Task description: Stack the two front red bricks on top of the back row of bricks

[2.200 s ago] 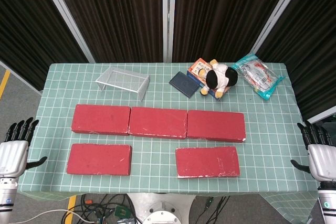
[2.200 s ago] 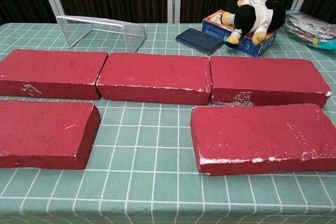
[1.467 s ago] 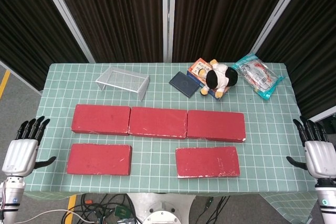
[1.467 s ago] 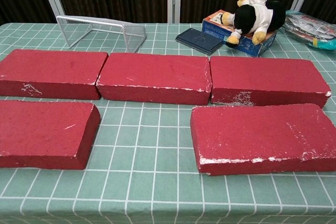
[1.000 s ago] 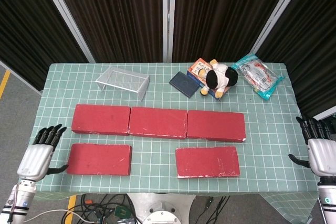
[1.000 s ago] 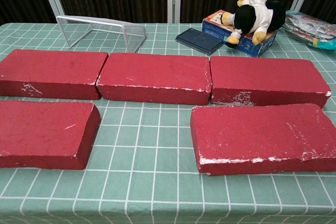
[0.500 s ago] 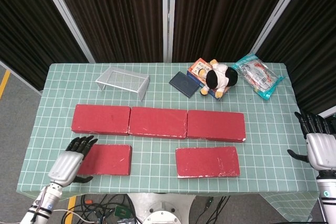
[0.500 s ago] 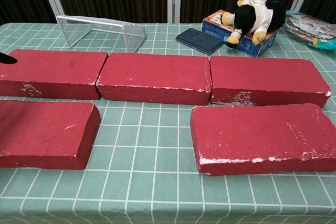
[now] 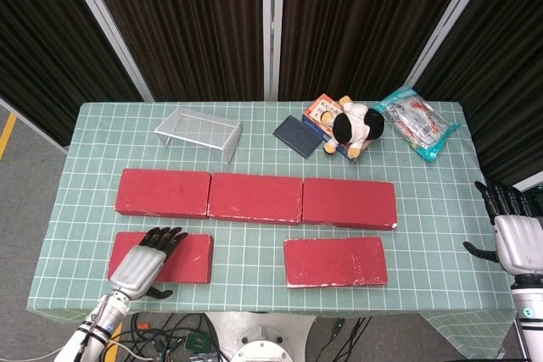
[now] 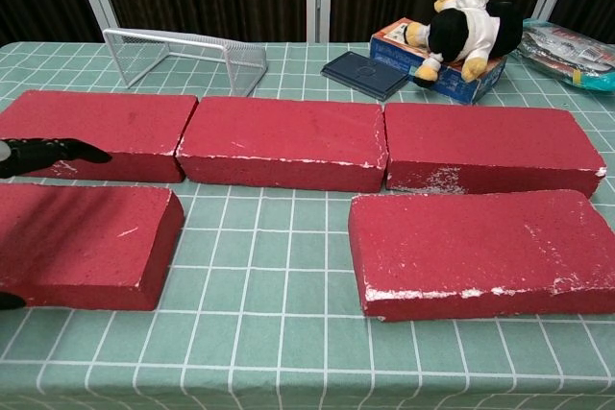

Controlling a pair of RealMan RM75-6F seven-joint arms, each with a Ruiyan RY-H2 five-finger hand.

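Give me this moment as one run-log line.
left hand: open, over front-left brick | right hand: open, off table edge | front-right brick: untouched | back row: nothing stacked

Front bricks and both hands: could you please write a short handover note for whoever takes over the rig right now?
Left hand: open, fingers spread over the front left brick; no grip visible.
Right hand: open, holding nothing, off the table's right edge.
Front right brick: flat on the table, untouched.
Back row of bricks: three end to end, nothing on top.
Done: nothing stacked.
Left: lift each front brick onto the back row; probably the left one first, since the left hand is already over it.
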